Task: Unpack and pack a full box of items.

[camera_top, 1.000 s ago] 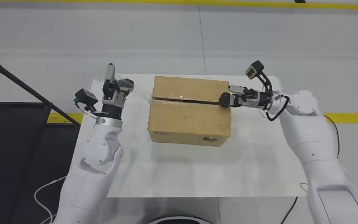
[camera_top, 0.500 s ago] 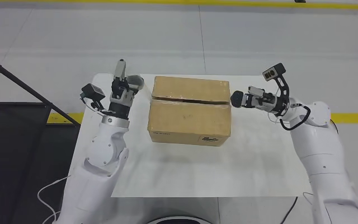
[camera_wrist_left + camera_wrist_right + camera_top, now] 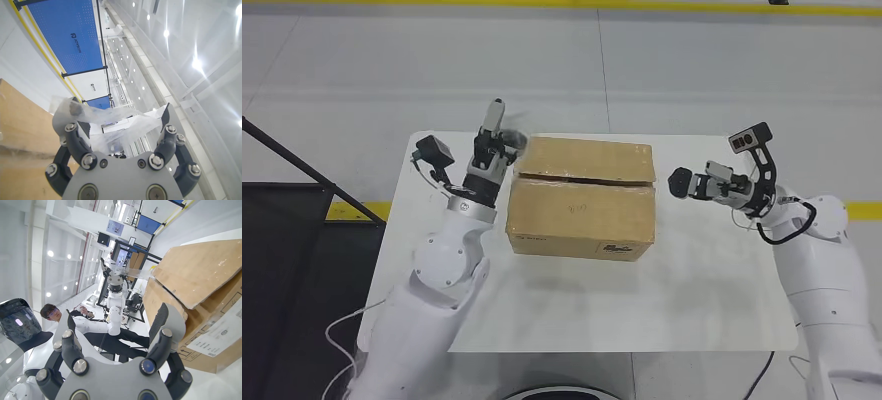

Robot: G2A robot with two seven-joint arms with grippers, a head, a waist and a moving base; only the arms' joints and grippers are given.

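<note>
Top view: the box (image 3: pixel 580 200) sits mid-table (image 3: pixel 692 300), nearer the far edge, both top flaps down along the centre seam.

Left gripper (image 3: pixel 500 128): positioned at the box's far left corner, pointing upward. In the left wrist view its jaws (image 3: pixel 121 113) are spread wide. A clear tape strip (image 3: pixel 98 111) is draped across both fingers and clings to one fingertip (image 3: pixel 74 106); nothing is clamped. In the right wrist view the tape strip (image 3: pixel 132 273) runs from that gripper to the left end of the box's centre seam.

Right gripper (image 3: pixel 679 183): positioned off the box's right end, apart from it, toward the table's right edge. Jaws (image 3: pixel 115 317) are wide apart and empty.

Hazards, as judged:
- Tape held by adhesion only. It may refuse to drop off the fingertip and foul later grasps.
- Tape joined to the box at the seam's left end. Further pulling may drag or tilt the box.
- Slack tape may re-stick to a flap and hinder opening.
</note>
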